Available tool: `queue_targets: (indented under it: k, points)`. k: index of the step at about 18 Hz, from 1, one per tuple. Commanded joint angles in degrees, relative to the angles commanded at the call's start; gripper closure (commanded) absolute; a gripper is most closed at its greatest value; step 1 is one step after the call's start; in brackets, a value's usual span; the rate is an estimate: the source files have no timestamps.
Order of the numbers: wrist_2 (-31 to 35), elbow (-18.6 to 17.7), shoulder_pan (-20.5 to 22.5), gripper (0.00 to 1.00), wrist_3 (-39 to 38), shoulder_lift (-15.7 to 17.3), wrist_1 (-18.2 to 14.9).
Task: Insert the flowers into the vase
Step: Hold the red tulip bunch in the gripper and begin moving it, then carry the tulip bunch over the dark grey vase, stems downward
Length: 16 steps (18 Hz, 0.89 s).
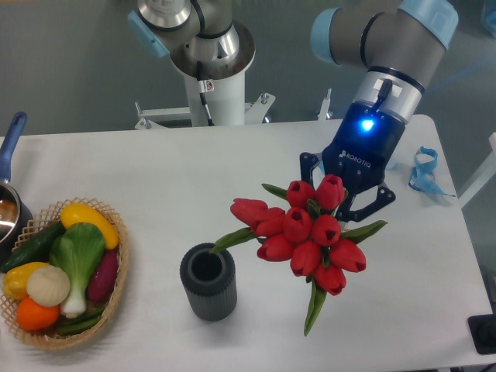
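Wicker basket (pixel 116 291) at desk's (pixel 194 178) left edge, holding yellow pepper (pixel 91 222), bok choy (pixel 76 260), cucumber (pixel 31 246), orange (pixel 36 314). Blue-handled pot (pixel 9 194) just behind it. Blue strap (pixel 425 172) far right.
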Motion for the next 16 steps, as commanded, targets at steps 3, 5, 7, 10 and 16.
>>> queue_targets:
  k: [3,5,7,10,16]
  points:
    - [-0.44,0.17,-0.70,0.72,0.26,-0.53,0.26]
    - [-3.85,0.18,-0.97,0.72,0.26,-1.31,1.31]
    - [-7.63,-0.09,-0.79,0.72,0.26,-1.32,1.41]
    - [-16.94,-1.49,-0.97,0.72,0.18,-1.32,1.41]
    - [-23.37,-7.64,-3.07,0.72,0.35,0.79,1.58]
